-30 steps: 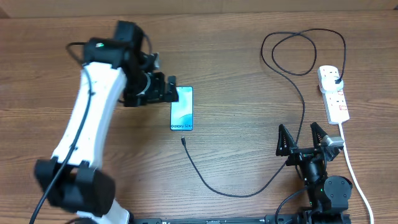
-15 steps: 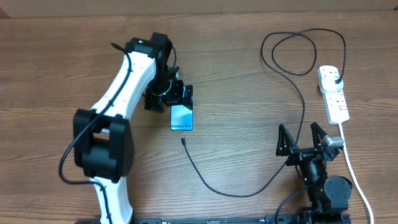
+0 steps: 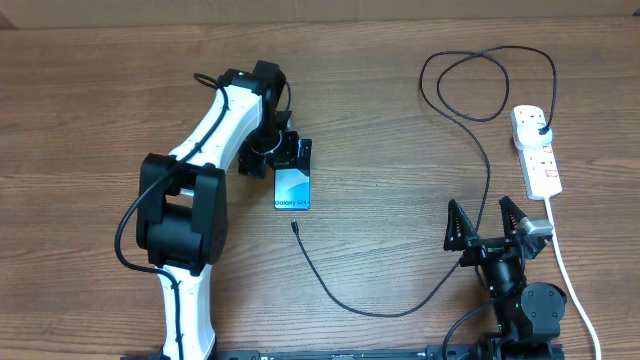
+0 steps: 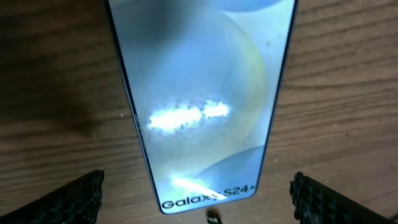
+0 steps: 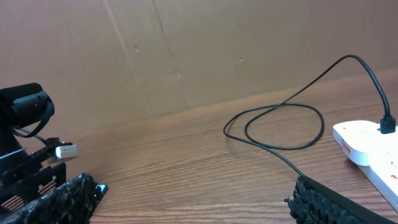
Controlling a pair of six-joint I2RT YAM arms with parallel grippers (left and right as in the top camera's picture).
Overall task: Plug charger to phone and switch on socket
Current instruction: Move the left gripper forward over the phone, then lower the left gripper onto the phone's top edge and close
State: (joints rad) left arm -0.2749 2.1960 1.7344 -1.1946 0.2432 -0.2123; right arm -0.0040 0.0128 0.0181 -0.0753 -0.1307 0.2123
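Thin black charger cable [image 3: 390, 314] not yet in slim blue-screened phone [image 3: 292, 187]; white power-strip socket [image 3: 537, 155] awaits switching; left gripper [image 3: 285, 152] and right gripper [image 3: 484, 225] jaws wide, empty.

A brown wood-grain table [image 3: 380, 100] is seen across the whole overhead view. Behind its far edge, a plain tan wall [image 5: 186, 50] is shown, marked by faint creases.
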